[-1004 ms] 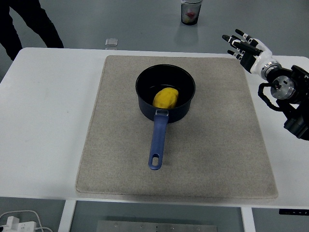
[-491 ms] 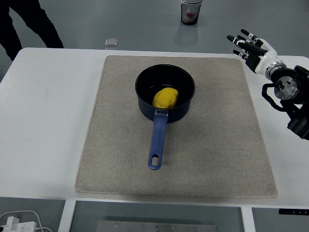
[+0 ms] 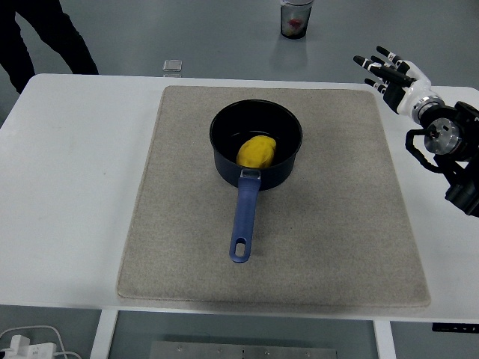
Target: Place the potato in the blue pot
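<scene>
Yellow against the dark inside of the blue pot [image 3: 256, 145], the potato [image 3: 257, 151] lay at the bottom, toward the side nearest the handle. The pot stood upright on a grey felt-like mat [image 3: 187, 239] that covered the middle of the white table [image 3: 71, 187], sitting in the mat's far half. Its blue handle [image 3: 243, 217] pointed toward the table's near edge, with a hanging slot at its end, and rested over the mat.

The right hand [image 3: 391, 71] hung over the table's far right corner, just past the mat's edge and well apart from the pot. Its fingers [image 3: 374, 62] were spread and held nothing, their tips pointing to the upper left of the picture. The black forearm behind it ran off the right edge. Nothing lay between the hand and the pot except bare mat.

A small clear square object [image 3: 173, 66] sat at the table's far edge, just beyond the mat's far left corner. Beyond the table, on the grey floor, stood a clear cup [image 3: 296, 18] with something red and dark inside; what it was could not be made out. A person's dark trouser legs [image 3: 41, 37] showed at the top left corner. White cables [image 3: 30, 340] lay on the floor below the table's near left corner.
</scene>
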Available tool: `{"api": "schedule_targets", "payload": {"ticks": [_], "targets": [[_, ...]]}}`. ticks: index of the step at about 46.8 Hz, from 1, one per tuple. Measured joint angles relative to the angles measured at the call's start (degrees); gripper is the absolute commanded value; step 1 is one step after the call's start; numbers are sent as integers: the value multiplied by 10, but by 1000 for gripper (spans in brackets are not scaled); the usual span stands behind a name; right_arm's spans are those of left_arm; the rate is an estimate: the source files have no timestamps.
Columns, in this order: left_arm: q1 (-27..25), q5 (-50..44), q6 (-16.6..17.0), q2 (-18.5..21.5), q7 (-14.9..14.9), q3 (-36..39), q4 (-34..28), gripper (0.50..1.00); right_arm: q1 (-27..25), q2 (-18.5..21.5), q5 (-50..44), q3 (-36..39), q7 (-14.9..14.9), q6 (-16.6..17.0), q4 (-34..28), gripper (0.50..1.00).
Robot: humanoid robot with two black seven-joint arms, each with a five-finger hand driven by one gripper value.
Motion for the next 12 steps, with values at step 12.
{"api": "schedule_targets", "payload": {"ticks": [12], "targets": [[0, 0, 0, 0, 0, -1, -3, 996, -3, 5, -1, 0, 3, 0, 1, 950]]}}
